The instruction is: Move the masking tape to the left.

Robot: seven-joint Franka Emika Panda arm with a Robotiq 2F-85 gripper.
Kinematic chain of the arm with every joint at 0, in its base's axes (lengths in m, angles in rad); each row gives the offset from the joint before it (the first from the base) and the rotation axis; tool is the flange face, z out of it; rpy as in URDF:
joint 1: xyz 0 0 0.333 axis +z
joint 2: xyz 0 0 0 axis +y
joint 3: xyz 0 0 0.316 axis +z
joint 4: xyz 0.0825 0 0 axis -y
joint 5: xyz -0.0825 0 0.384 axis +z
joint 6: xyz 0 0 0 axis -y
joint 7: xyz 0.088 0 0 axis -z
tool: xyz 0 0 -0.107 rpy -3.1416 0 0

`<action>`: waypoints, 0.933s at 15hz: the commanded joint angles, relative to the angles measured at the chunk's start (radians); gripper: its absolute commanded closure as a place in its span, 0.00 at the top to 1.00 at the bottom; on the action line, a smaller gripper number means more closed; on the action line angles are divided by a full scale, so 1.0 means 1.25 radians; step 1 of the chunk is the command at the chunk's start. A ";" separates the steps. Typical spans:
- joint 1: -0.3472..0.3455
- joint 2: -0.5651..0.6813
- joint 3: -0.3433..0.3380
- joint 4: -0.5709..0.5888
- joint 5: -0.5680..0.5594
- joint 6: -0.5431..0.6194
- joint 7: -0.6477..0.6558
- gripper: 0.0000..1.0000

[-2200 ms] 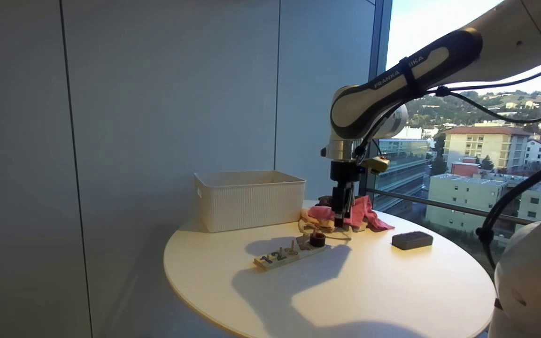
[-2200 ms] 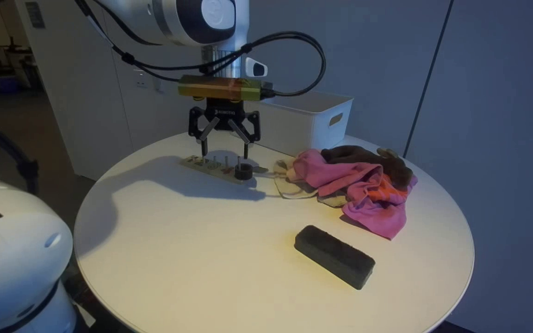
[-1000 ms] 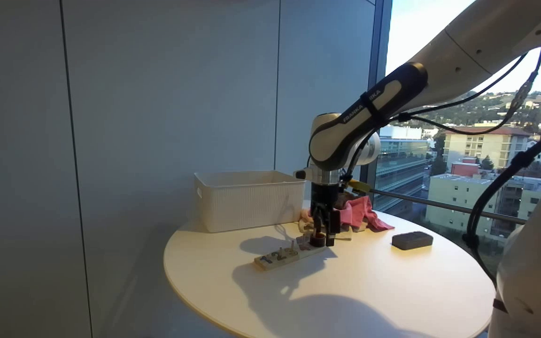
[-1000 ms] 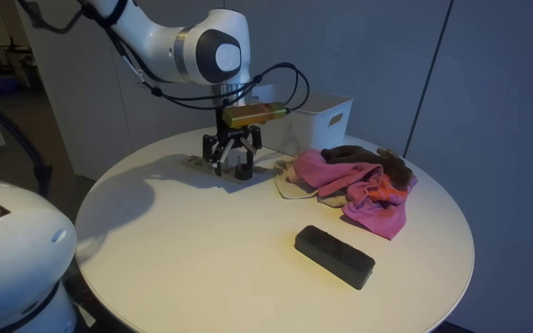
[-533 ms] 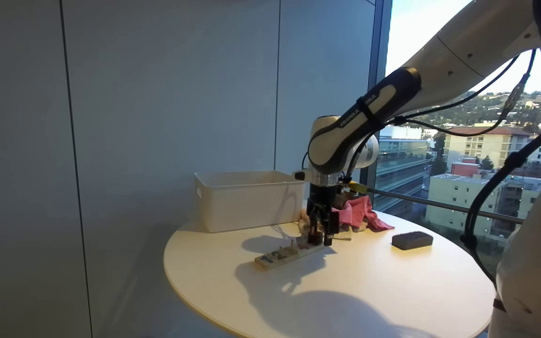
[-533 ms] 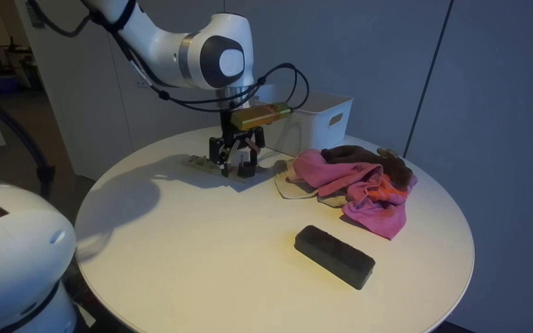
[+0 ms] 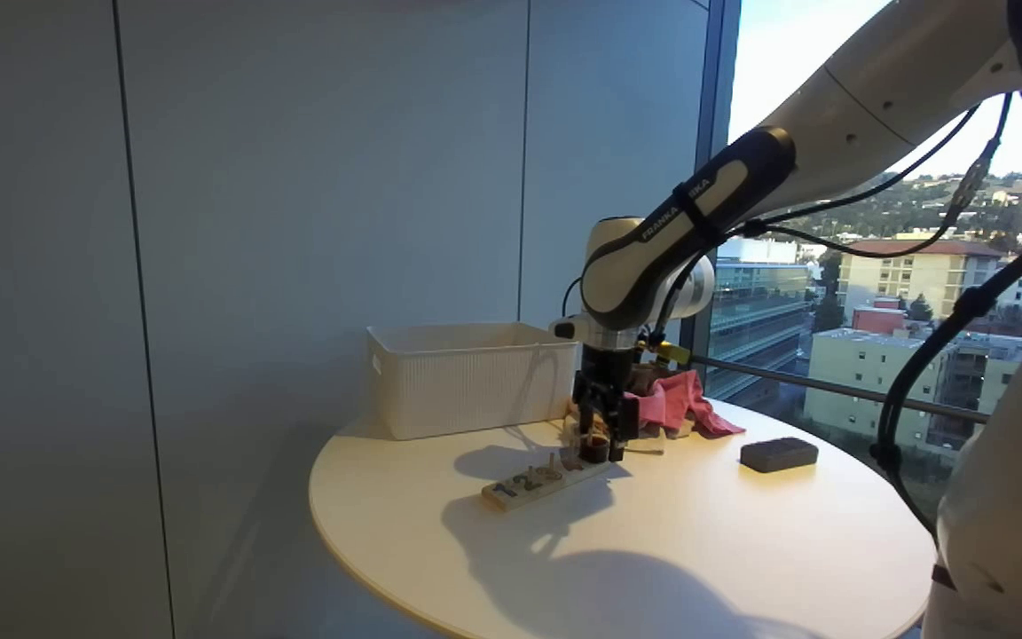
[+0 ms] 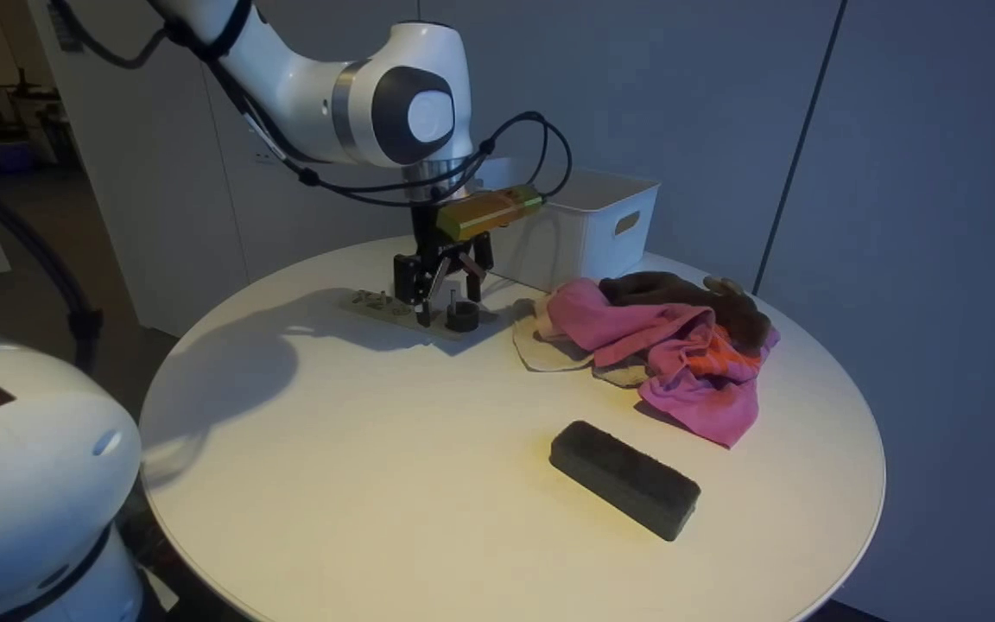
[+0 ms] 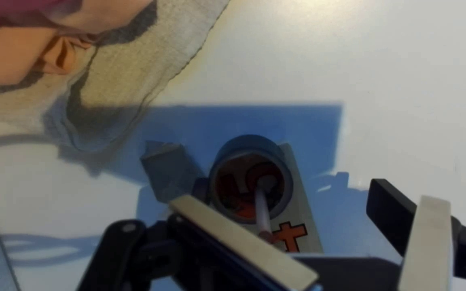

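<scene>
Lower than in the first frames, the black two-fingered gripper (image 8: 448, 307) now reaches down to the dark, ring-shaped roll of masking tape (image 8: 463, 320), and the roll sits slightly nearer the white, ribbed rectangular bin (image 7: 475, 390). Wide apart, the gripper's jaws have hold of nothing. In the wrist view one finger is just beside the roll, and the opposite finger is well apart from it; I cannot tell whether the nearer one touches.

The roll rests on a pale, narrow wooden board (image 7: 562, 480), around a slim upright peg (image 9: 262, 210), and a reddish figure 5 (image 9: 244, 210) shows through its middle. Toward the board's other end, the figures 1, 2 and 3 (image 7: 525, 482) are readable in an exterior view. A small, flat grey piece (image 9: 172, 171) lies near the roll on the round white table (image 8: 359, 492).

Near the roll's end of the board is a crumpled heap of pink, orange and beige cloth (image 8: 649, 341), with dark brown stuff (image 8: 687, 295) on top. A dark grey, oblong block (image 8: 624, 481) lies well apart from the gripper. In both exterior views the bin stands behind the board. Just above the gripper the white arm (image 8: 307, 99) bears a yellow-brown oblong box (image 8: 489, 212).
</scene>
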 commanded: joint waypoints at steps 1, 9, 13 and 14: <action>-0.015 0.020 0.014 0.009 -0.011 0.032 -0.012 1.00; -0.029 0.042 0.013 0.010 -0.015 0.098 -0.011 0.71; -0.033 0.043 0.011 0.007 -0.009 0.106 -0.014 0.47; -0.035 0.043 0.011 0.008 -0.009 0.106 -0.014 0.41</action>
